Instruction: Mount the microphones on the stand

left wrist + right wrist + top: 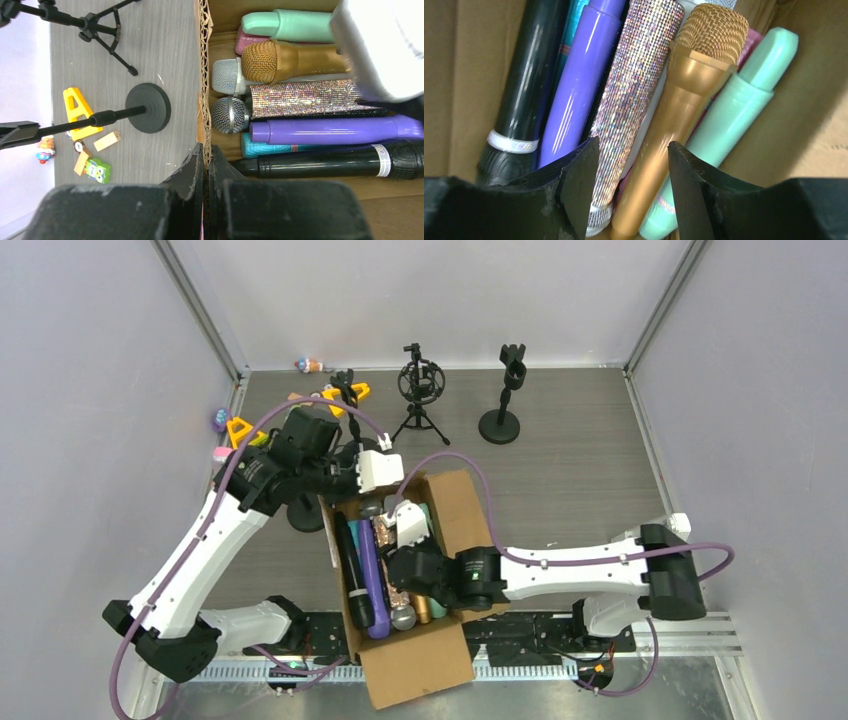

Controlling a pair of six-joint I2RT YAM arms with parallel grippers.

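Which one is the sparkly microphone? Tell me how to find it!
Look in the open cardboard box at the near edge of the table. Among the things packed side by side in it, the sparkly microphone lies between the purple microphone and the gold microphone. Only its handle is covered in tiny silver glitter; its neighbours are plain-coloured.

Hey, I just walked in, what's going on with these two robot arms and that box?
The left gripper is pinched on the wall of the cardboard box, apparently steadying it. The right gripper hangs open inside the box over the packed microphones, with the silver-glitter microphone and the gold microphone between its fingers. Nothing is lifted yet, and the tripod stand and the round-base stand at the back look empty.
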